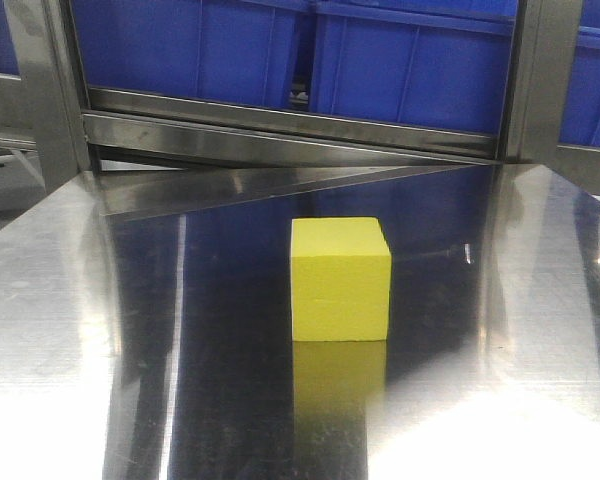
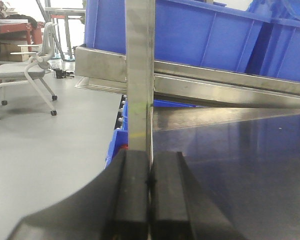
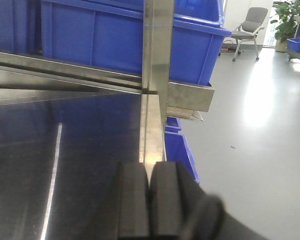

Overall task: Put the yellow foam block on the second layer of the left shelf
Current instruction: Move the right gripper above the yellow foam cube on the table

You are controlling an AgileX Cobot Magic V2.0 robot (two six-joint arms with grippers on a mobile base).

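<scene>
At the centre of the worktop, below the blue bins, you see the yellow foam block standing free, evidently awaiting pickup, since the left fingers and right fingers are clenched empty.

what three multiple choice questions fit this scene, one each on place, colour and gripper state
1. Where is the yellow foam block? A. on the floor B. on the steel table C. in a gripper
2. What colour are the bins at the back? A. red B. green C. blue
3. How are the left gripper and right gripper? A. both shut, empty B. both open C. one holding the block
1 B, it rests alone on the shiny tabletop; 2 C, every bin in view is blue; 3 A, each wrist view shows jaws pressed together, nothing between.
</scene>
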